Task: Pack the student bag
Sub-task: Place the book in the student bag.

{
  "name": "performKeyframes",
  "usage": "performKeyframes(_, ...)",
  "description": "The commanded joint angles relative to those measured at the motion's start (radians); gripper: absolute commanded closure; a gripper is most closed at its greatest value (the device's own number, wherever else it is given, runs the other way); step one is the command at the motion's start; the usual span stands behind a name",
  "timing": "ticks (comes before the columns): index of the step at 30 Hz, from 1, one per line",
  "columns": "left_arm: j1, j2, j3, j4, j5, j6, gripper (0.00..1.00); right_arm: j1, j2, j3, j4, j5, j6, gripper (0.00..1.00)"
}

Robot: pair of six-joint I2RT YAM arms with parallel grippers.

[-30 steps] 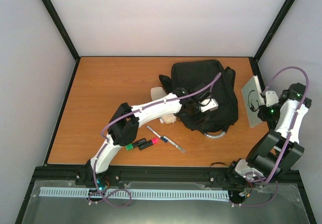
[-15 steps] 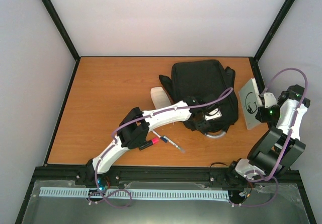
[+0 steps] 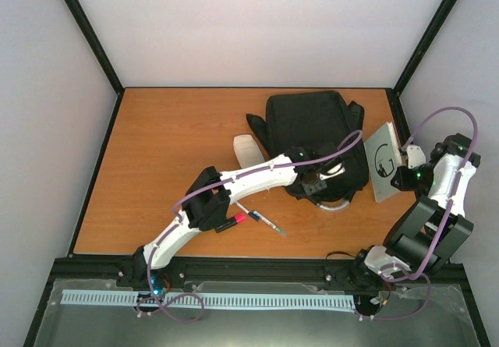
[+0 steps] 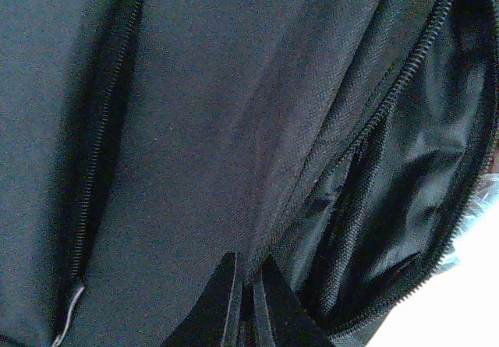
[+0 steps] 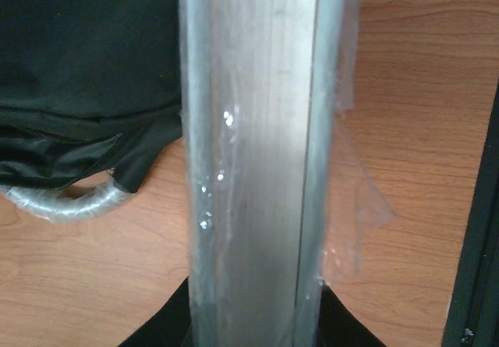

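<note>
- While the student bag (image 3: 312, 129) lies near the table's far right corner, my left gripper (image 3: 320, 182) meets its near end.
- Left wrist: my fingers (image 4: 218, 316) pinch its black fabric.
- Right wrist: my right gripper (image 5: 249, 316) clamps a wrapped grey book (image 5: 249, 129).

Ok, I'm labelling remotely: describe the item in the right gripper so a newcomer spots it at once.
Start at the black student bag on the table. Right of it, the right gripper holds a flat grey book: the only thin plastic-wrapped slab.
</note>
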Motion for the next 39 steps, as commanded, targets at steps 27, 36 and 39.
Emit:
performKeyframes(27, 0.201, -0.044, 0.238, 0.245, 0.134, -0.491, 0.99, -0.006, -0.028, 0.454, -0.365, -0.482, 0.083, 0.97)
performKeyframes(36, 0.235, -0.018, 0.263, 0.299, 0.175, -0.576, 0.99, -0.002, -0.045, 0.267, -0.365, -0.609, -0.022, 0.97)
performKeyframes(39, 0.254, -0.012, 0.263, 0.301, 0.216, -0.609, 0.99, 0.025, -0.055, 0.195, -0.364, -0.628, -0.076, 0.97)
